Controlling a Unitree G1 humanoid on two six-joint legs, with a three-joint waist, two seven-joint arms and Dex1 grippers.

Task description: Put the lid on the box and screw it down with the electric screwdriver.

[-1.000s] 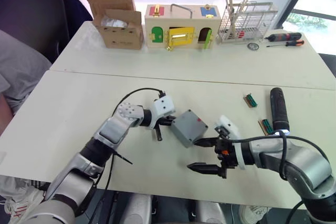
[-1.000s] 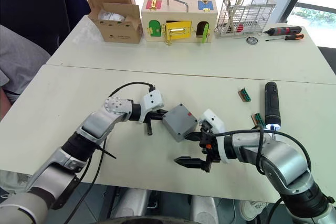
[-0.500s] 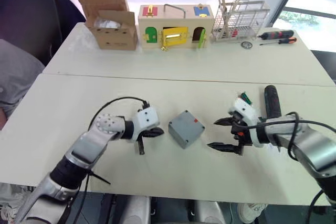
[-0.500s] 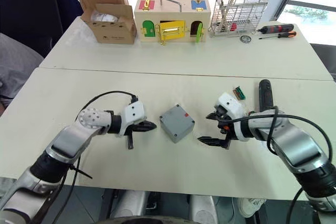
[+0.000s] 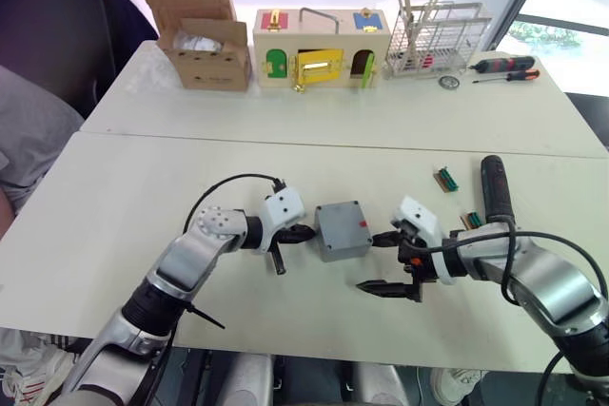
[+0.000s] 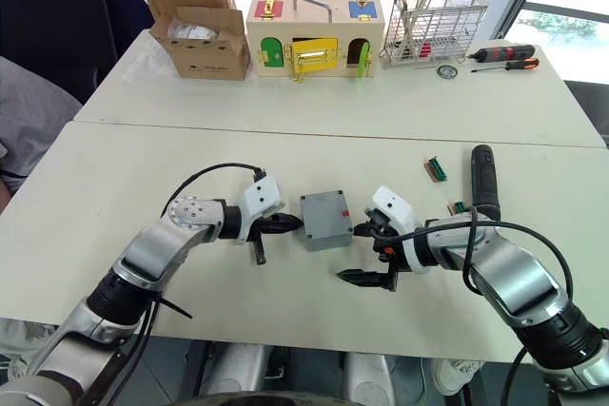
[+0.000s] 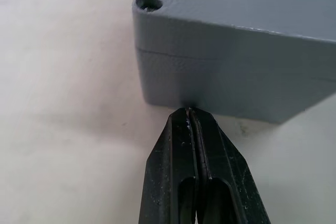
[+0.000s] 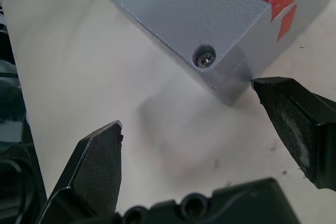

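Box (image 5: 343, 230): lidded, on tabletop (image 5: 143, 187).
L gripper (image 7: 190, 116): jaws closed, touched box side.
R gripper (image 5: 379, 261): jaws wide.
Tip: steadied box square before driving.

No readable text, brand, number or label in any view. Only sign-like mark: plain red patch on grey box (image 8: 210, 19), no lettering on it. Wooden box (image 5: 320, 48) carries coloured door panels, none lettered. Cardboard box (image 5: 205, 40) shows no legible print.
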